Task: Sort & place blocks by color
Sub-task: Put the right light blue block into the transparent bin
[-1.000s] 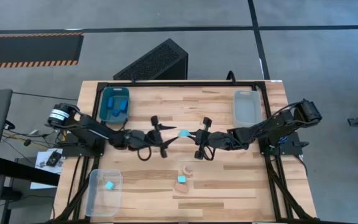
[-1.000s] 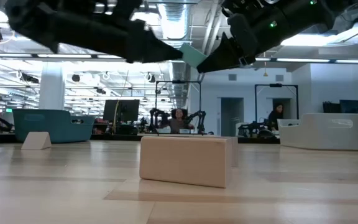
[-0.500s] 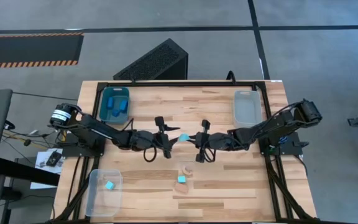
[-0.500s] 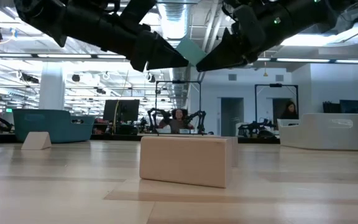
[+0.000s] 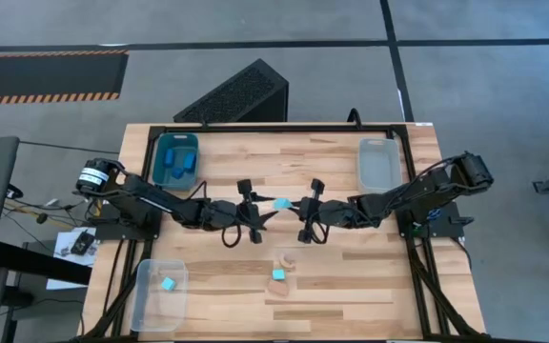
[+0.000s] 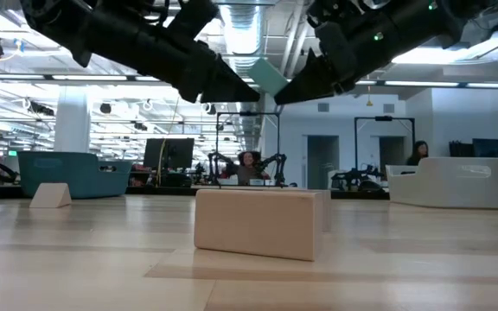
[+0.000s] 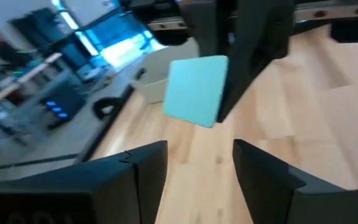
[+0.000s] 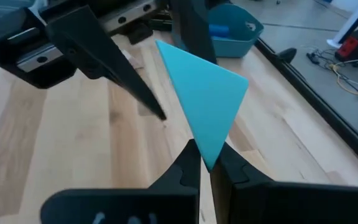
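A light cyan triangular block hangs in the air above the table's middle, held by my right gripper, which is shut on it. It shows in the right wrist view and the low view. My left gripper is open, level, facing the right one. Its two fingertips stand just short of the block. Whether they touch it I cannot tell. Tan wood blocks, one arch-shaped, lie near the table's front with a cyan block among them. My right gripper pinches the cyan block by one pointed corner between its two fingers. The fingers come level from the table's right side. The block is lifted clear of the table and sticks out ahead of the fingertips toward my left gripper.
A teal bin with dark blue blocks stands at the far left. A clear bin stands at the far right. Another clear bin at the near left holds a cyan block. A tan block fills the low view's middle.
My left gripper has barely moved, closing a little near the cyan block, its fingers still apart. My right gripper has kept the block in the air at nearly the same place.
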